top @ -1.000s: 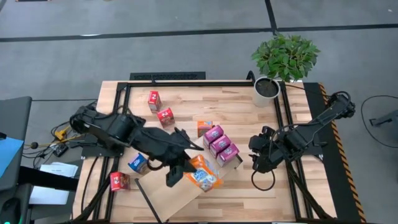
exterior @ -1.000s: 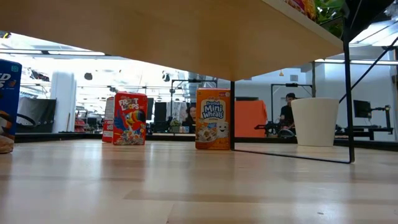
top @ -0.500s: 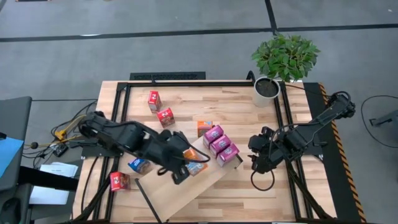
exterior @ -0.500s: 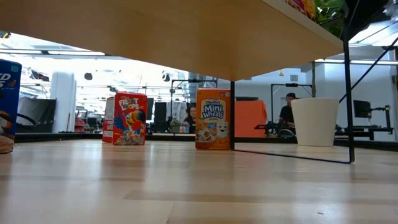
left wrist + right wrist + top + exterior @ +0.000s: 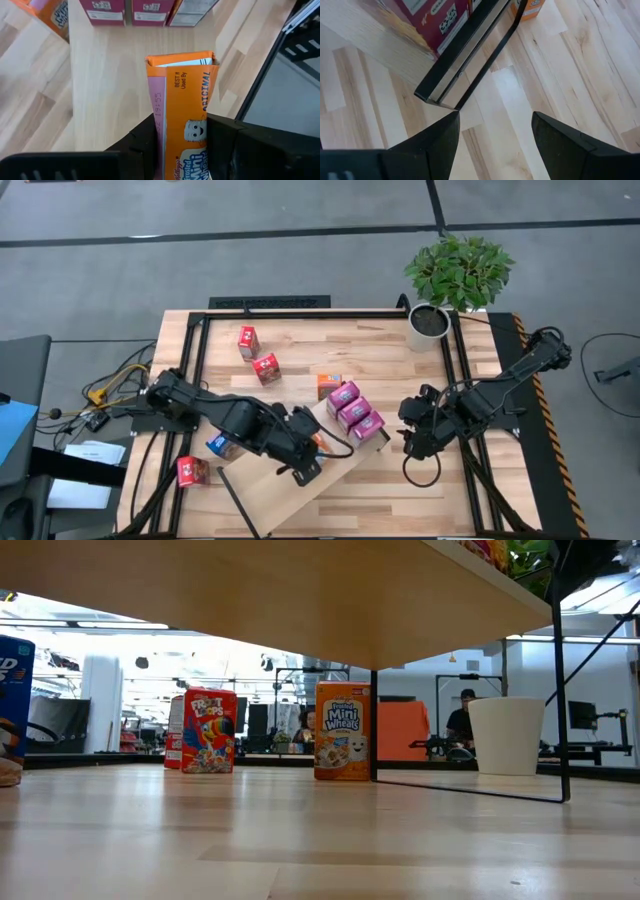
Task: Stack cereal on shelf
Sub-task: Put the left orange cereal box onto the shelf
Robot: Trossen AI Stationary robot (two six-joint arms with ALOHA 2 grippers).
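My left gripper (image 5: 303, 460) hangs over the shelf (image 5: 335, 470), a pale board with black frame edges lying slantwise on the table, and is shut on an orange cereal box (image 5: 182, 100). Three magenta boxes (image 5: 354, 412) stand in a row on the shelf's far-right part. An orange box (image 5: 328, 385), two red ones (image 5: 257, 354), a third red one (image 5: 192, 471) and a blue one (image 5: 222, 445) stand on the tabletop. My right gripper (image 5: 413, 438) waits open beside the shelf's right end, its fingers (image 5: 440, 142) near the black frame corner (image 5: 435, 95). My left gripper pinches the orange box's near end (image 5: 182, 145) between its two fingers (image 5: 145, 140), one on each of two opposite sides. The fingers come from above, pointing down at the shelf board. The box reaches away below them; whether its far end (image 5: 180, 59) touches the board I cannot tell.
A white pot (image 5: 428, 325) with a green plant stands at the table's far right corner. A black frame (image 5: 200, 360) runs around the tabletop. In the low view the shelf's underside (image 5: 300, 590) spans the top; a person (image 5: 465, 720) sits far behind.
My left arm has dropped toward the shelf, its wrist turning. The orange box, held face up in the gripper a second ago, is now mostly hidden under it. The right arm has kept still.
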